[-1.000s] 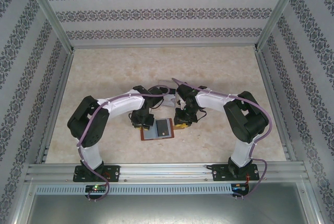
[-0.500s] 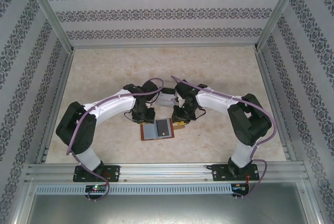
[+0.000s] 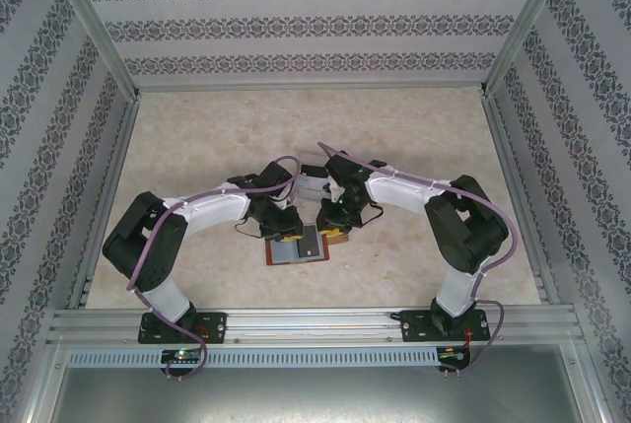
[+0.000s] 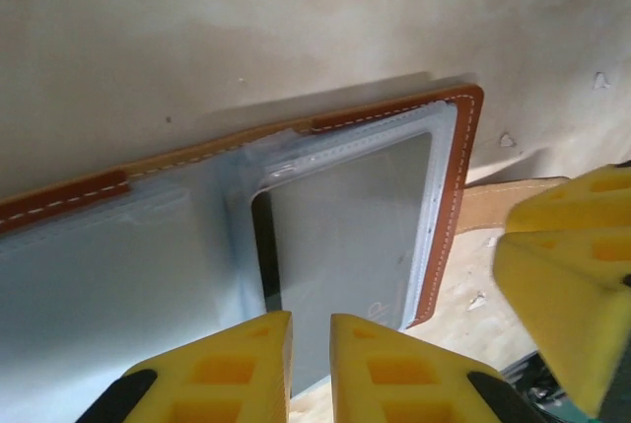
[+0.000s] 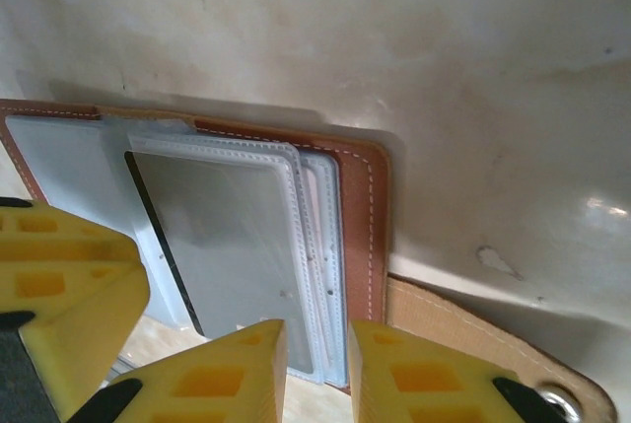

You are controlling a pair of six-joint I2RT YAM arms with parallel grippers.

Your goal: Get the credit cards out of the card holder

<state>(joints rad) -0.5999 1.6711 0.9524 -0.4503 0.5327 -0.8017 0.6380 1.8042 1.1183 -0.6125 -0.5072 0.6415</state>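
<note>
The card holder (image 4: 455,196) is laid open on the surface (image 4: 296,29), directly ahead of both claws, which hang over it from opposite sides. A grey credit card (image 4: 345,236) is seen tucked inside it, just ahead of the left claw (image 4: 311,349), so the extraction is judged unfinished, perhaps barely begun. The left claw's jaws are drawn nearly together at the card's near edge; whether the card is pinched cannot be told. The right claw (image 5: 317,359) is partly open at the holder's near edge, and whether it holds anything is unclear. A pale object (image 3: 314,186) beyond both claws is too small to be identified.
</note>
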